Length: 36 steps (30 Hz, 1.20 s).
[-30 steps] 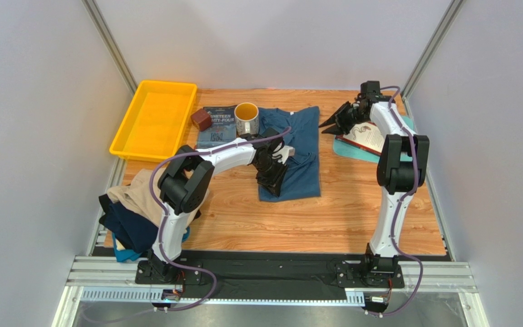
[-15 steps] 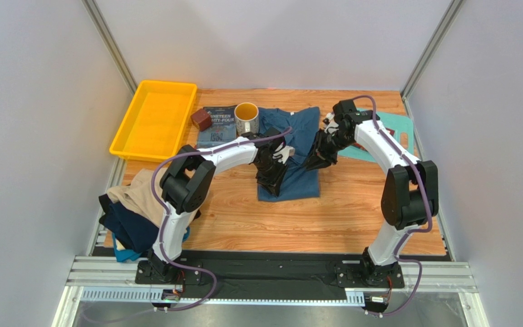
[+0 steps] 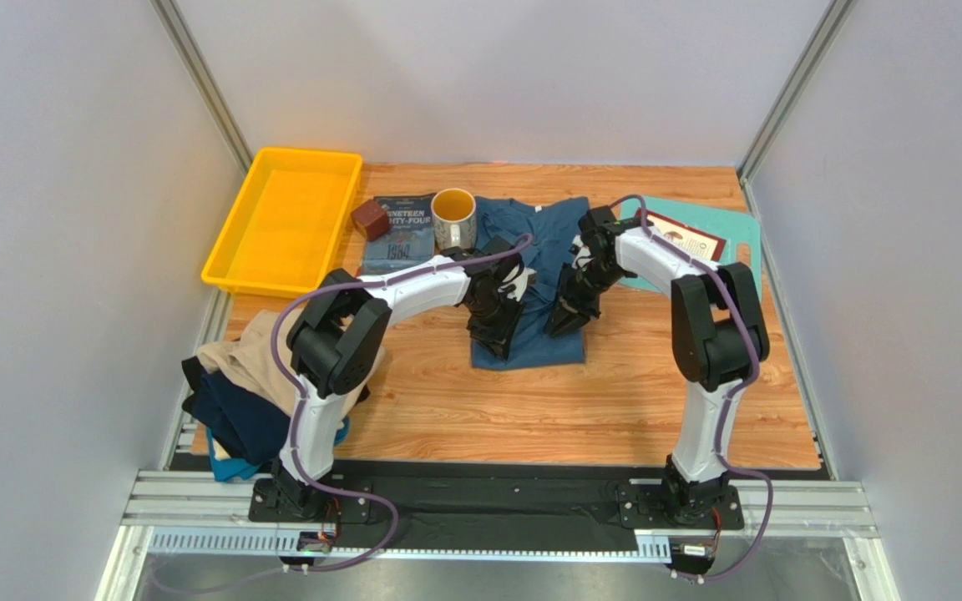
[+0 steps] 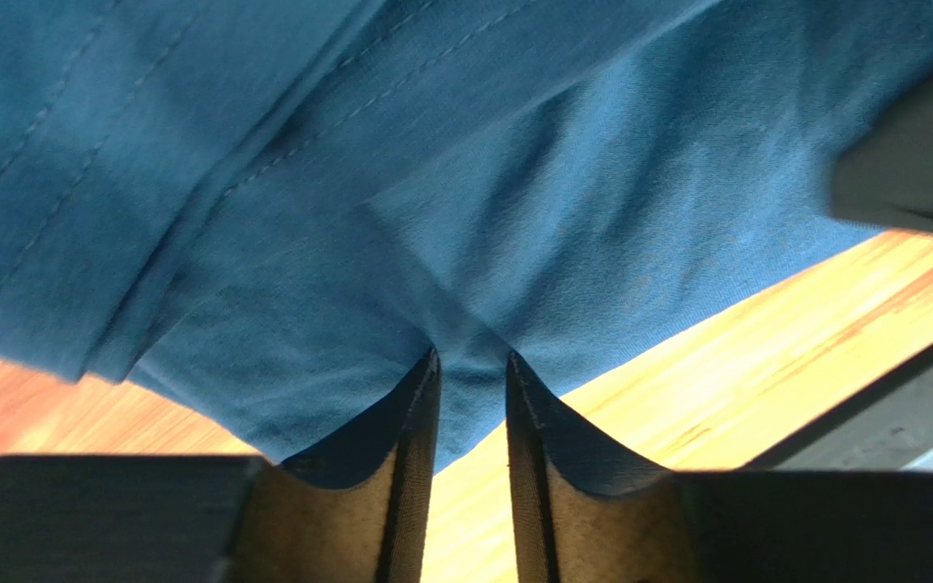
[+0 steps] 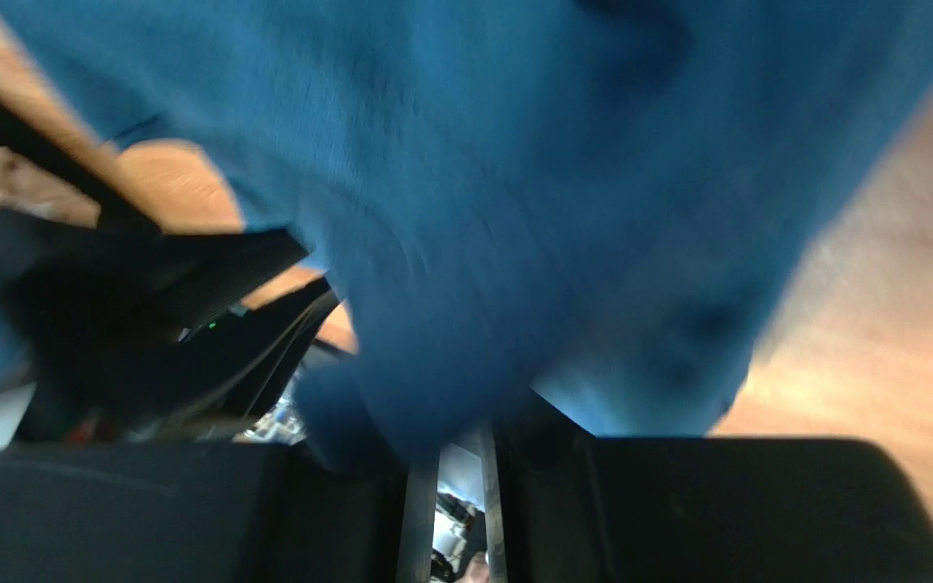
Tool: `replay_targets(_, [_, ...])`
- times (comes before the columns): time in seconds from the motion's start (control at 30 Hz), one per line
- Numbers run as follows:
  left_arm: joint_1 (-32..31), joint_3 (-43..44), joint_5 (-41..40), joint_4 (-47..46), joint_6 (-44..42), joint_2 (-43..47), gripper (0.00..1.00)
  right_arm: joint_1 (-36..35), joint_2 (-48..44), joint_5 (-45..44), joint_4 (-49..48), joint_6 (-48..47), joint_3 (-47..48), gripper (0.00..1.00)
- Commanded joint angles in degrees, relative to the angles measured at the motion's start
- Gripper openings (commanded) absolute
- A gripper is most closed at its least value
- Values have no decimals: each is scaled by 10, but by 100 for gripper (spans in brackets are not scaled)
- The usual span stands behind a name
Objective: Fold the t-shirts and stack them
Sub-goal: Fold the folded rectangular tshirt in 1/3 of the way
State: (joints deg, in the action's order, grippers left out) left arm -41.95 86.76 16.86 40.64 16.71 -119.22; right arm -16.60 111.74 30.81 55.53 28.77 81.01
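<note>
One blurred view: right gripper (image 5: pixel 450 443) draped by teal-blue t-shirt (image 5: pixel 496 219); hold cannot be told.
Left gripper (image 4: pixel 471 361): closing at shirt edge, nothing pinched yet, cloth spread toward 12 o'clock.

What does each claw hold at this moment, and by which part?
The left claw holds nothing yet; its parted fingers are over the teal-blue t-shirt near its edge. The right claw is against the same shirt; blur hides any grip.

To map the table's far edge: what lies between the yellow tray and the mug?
In the top view: a small brown block and a dark blue booklet, between yellow tray and mug.
</note>
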Motion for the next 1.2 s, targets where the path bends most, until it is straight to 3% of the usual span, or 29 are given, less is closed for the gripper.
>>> replay_targets(0.0, [2, -37, -46, -15, 6, 30, 32, -23, 43, -35, -35, -8, 47, 21])
replay_targets(0.23, [2, -69, -31, -21, -6, 40, 26, -30, 72, -64, -48, 1, 102, 22])
replay_targets(0.77, [2, -74, -30, -19, -25, 41, 25, -19, 131, -184, -54, -10, 208, 19])
replay_targets(1.17, [2, -81, -18, -17, -37, 44, 26, 5, 187, -184, -45, -19, 320, 22])
